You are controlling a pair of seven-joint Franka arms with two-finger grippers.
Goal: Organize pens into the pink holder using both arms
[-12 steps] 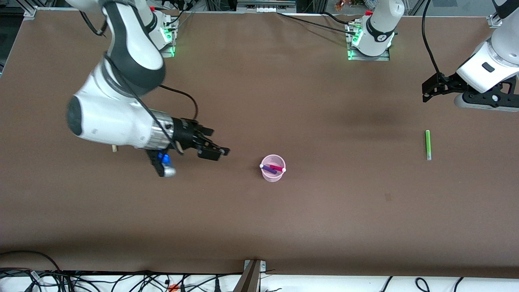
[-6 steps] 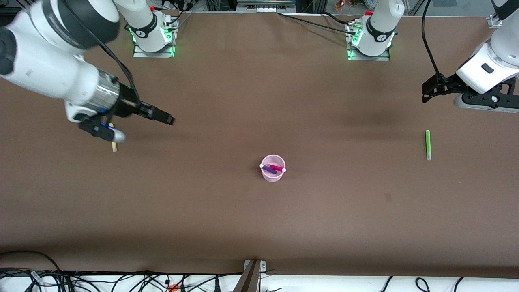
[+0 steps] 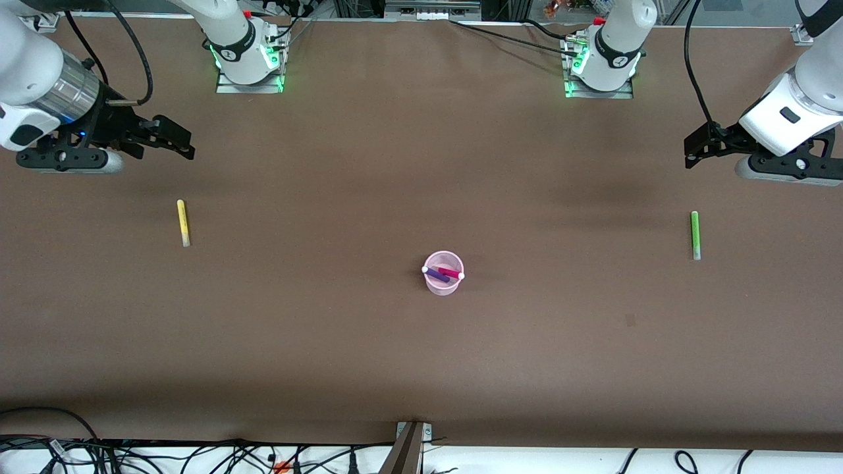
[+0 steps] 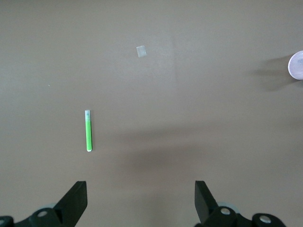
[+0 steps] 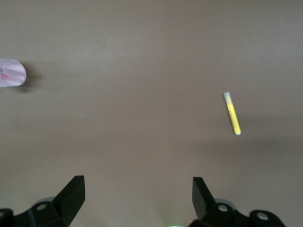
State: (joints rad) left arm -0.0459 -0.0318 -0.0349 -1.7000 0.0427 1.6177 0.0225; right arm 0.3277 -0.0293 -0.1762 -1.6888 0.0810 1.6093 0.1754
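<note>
Pink round plastic holder (image 3: 442, 281) at table centre has my magenta pen (image 3: 450, 272) and purple pen (image 3: 436, 274); yellow pen (image 3: 182, 222) and green pen (image 3: 694, 234) lie well apart; left gripper (image 3: 689, 150) and right gripper (image 3: 186, 144) hover wide open, empty.

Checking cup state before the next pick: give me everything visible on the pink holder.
The pink holder is a small, pale pink, round cup with a thin rim, plastic by its look. It stands upright on the brown table, about midway between the two arms' ends. Two pens lie slanted in it, their pale tips resting at the rim: the dark purple pen and the magenta pen. Nothing else touches it; neither gripper is near. Both wrist views catch only its edge.
</note>
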